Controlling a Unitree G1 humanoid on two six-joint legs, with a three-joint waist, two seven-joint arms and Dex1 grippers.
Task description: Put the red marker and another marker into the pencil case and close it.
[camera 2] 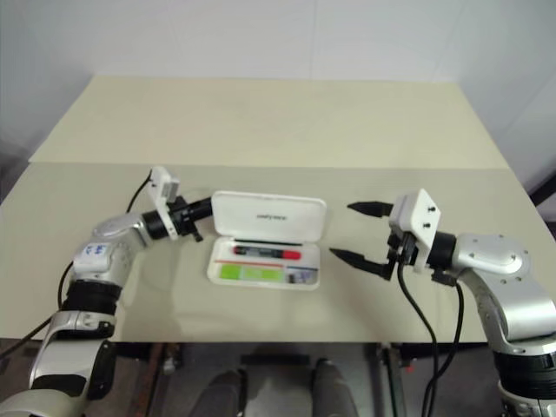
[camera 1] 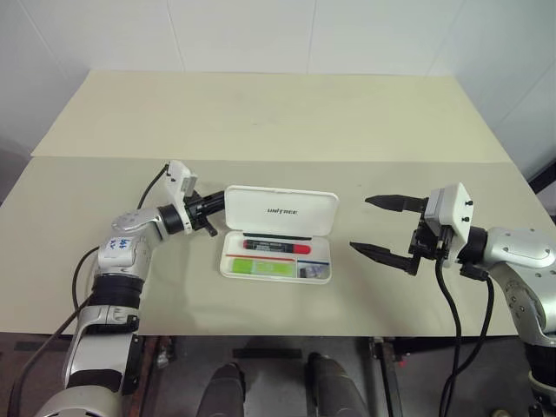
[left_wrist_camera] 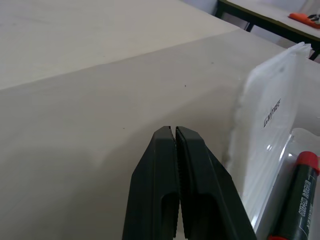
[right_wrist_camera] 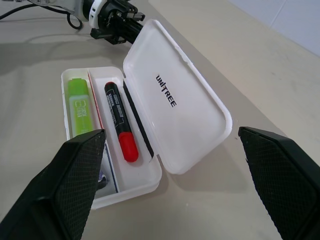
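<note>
Behind the pencil case [camera 1: 278, 234] lid, the left end effector [camera 1: 211, 205] points level, shut empty; right end effector [camera 1: 382, 228] gapes.

Both arms are silver-grey metal with rounded joint housings and black rings between the segments. The left arm [camera 1: 122, 261] carries a small white sticker with blue writing. A white box-shaped camera housing sits on each wrist. Black cables run along both arms and hang under the right arm [camera 1: 512, 261]. Each gripper has two black fingers with ribbed inner pads.
</note>
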